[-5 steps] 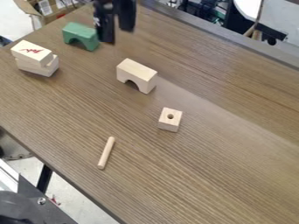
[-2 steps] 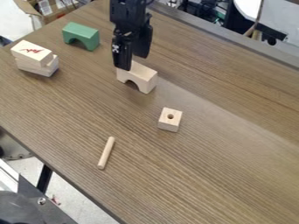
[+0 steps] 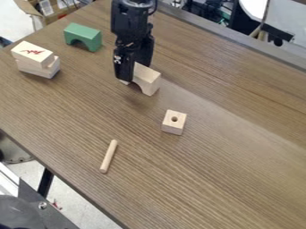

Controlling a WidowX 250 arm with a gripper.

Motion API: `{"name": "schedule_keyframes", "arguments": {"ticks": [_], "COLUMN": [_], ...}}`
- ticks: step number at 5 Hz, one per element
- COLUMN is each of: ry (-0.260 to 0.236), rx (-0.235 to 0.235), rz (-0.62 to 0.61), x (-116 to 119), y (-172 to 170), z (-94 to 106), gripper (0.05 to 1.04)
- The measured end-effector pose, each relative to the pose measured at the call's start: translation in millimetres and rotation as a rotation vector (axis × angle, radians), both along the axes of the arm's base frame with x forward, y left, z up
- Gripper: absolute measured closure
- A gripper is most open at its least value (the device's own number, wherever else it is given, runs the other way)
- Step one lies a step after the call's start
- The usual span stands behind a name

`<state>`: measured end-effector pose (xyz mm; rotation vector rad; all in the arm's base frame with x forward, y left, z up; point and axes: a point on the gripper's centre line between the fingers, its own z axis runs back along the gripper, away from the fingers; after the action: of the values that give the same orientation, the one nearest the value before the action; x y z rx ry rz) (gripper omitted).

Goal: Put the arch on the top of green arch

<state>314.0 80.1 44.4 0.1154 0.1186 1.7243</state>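
The pincer [image 3: 133, 71] hangs from the top edge of the frame, left of the middle, its two fingers parted and set astride the wooden arch [image 3: 148, 80]: one in front, the other behind. Whether they touch or press on it I cannot tell. The wooden arch stands on the worktop [image 3: 209, 170], opening downward, its right end in view beside the pincer. Up and to the left, well apart from it, the green arch [image 3: 82, 36] stands upright, with nothing on its top. Below and to the right of the pincer is a small pale block with a round hole [image 3: 172, 125]. At the left of the frame, a pale block with a red mark [image 3: 32, 53] lies on another pale block [image 3: 43, 69]. Lower down, left of the middle, a wooden peg [image 3: 108, 157] lies at a slant.
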Motion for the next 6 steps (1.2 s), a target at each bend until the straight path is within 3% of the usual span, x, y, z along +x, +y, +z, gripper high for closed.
{"name": "schedule_keyframes", "arguments": {"ticks": [1,2,3,4,5,6], "ry": [-0.013,-0.017,-0.028,-0.102,-0.154,-0.186], "rx": [0.0,-0.001,-0.01,-0.007,-0.039,-0.034], "rz": [0.025,0.048,0.049,0.024,-0.012,-0.031], "x": [-2,-2,2,17,26,26], "y": [-1,2,4,19,43,66], "z": [-6.2,-6.2,3.8,44.4,80.1,104.6], "gripper": [0.394,0.511,0.511,0.511,0.511,0.511]}}
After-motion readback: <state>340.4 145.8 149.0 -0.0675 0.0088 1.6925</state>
